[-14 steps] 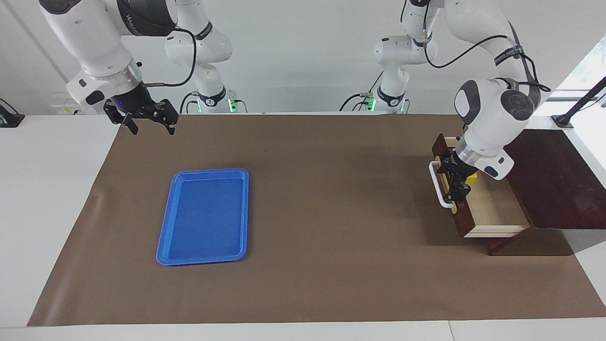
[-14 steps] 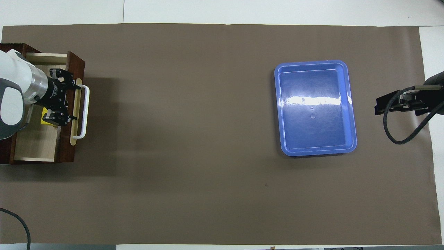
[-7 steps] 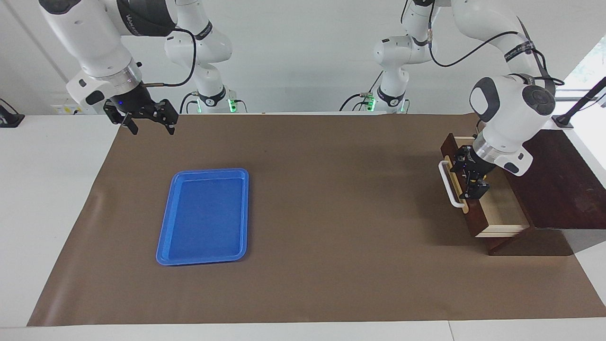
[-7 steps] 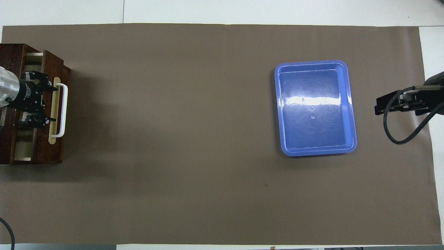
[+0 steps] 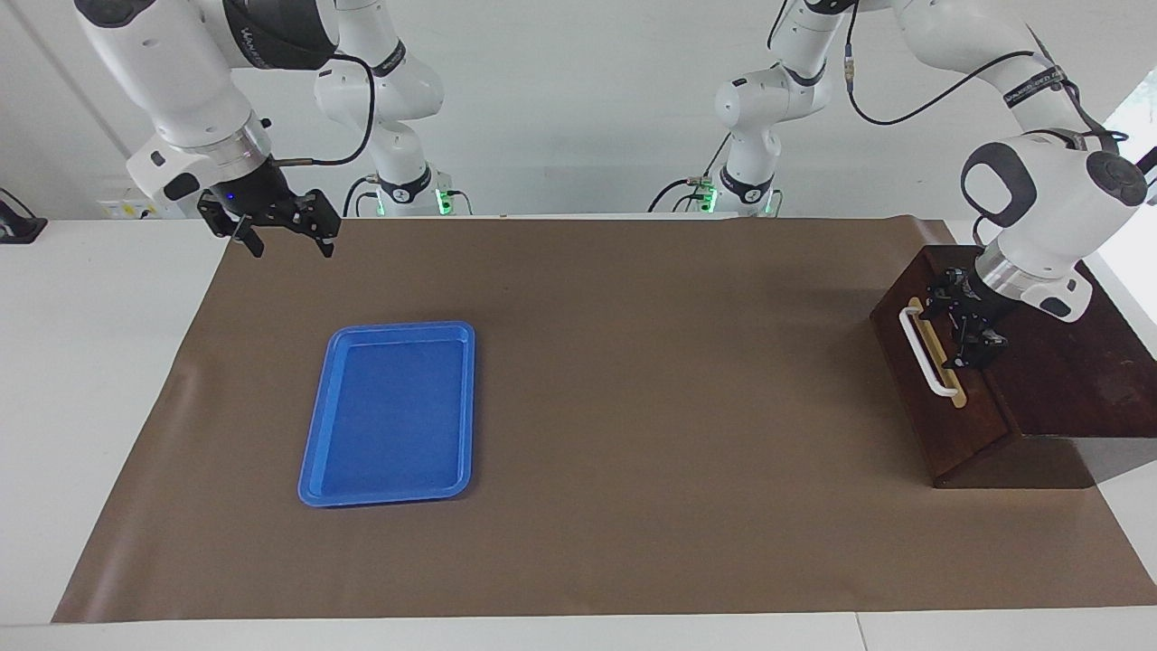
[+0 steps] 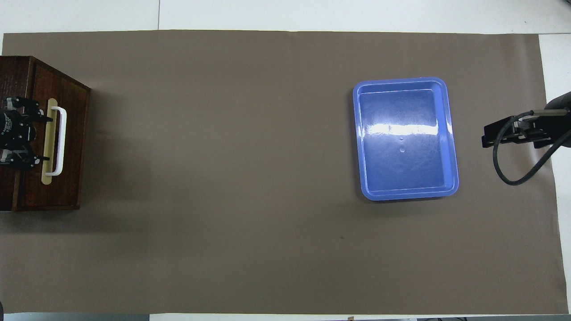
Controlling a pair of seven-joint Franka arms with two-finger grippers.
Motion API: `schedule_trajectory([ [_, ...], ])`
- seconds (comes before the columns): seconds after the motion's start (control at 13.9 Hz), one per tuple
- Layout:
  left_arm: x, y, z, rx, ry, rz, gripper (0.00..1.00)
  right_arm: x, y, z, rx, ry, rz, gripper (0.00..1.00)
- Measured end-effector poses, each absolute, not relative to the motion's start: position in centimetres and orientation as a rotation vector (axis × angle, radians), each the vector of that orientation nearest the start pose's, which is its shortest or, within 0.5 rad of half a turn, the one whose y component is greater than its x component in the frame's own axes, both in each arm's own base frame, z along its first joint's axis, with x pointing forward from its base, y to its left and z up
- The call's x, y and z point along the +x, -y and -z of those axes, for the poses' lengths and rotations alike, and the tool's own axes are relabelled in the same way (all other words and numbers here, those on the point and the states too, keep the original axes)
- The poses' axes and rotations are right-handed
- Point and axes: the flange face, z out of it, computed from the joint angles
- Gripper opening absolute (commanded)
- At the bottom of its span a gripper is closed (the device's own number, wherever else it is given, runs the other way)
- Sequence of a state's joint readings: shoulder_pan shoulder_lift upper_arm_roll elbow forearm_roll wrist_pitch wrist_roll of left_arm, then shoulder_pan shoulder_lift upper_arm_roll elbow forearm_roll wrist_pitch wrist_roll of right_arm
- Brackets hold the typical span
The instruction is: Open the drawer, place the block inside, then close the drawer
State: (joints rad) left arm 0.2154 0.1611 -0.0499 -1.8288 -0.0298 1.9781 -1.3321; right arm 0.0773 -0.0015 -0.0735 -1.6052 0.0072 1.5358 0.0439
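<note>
Drawer (image 6: 73, 133), dark brown wood front with a white bar handle (image 6: 61, 140) on a tan strip (image 6: 48, 140), sits flush in the dark brown wooden box (image 6: 15, 73) at the left arm's end of the tabletop (image 6: 312, 13). Looks fully shut. Small yellow cube block is not visible, presumably inside. Judged: drawer is stiff, rigid wood and slides on a straight track. The bar handle is the place to take hold for pulling; the flat front takes a push. Block would be light, hard and easy to pinch.

Left claw (image 6: 18, 133) is at the box's top edge just beside the tan strip, fingers spread wide, gripping nothing. Tips look to be touching or nearly touching the strip; can't tell which.

Flat blue plastic tray (image 6: 451, 133) lies on the brown mat (image 6: 232, 178), well apart from the box, nothing in it.

Right claw (image 5: 285, 231) waits over the mat's edge at the right arm's end, fingers apart, empty.
</note>
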Motion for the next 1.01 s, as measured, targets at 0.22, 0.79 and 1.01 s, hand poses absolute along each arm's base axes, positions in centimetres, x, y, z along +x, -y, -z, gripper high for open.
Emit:
schedule_trajectory([
  [0.22, 59.4, -9.7, -44.6, -2.328, 2.129, -0.061, 1.0, 54.9, -0.3, -60.6, -3.133, -0.063, -0.107, 1.0],
  [0.79, 57.9, -0.3, -52.9, -2.792, 1.444, -0.096, 1.0, 54.9, -0.3, -60.6, -3.133, -0.063, -0.107, 1.0],
  [1.01, 57.0, 2.7, -55.1, -2.956, 1.044, -0.138, 1.0, 54.9, -0.3, -60.6, -3.133, -0.063, -0.107, 1.0],
])
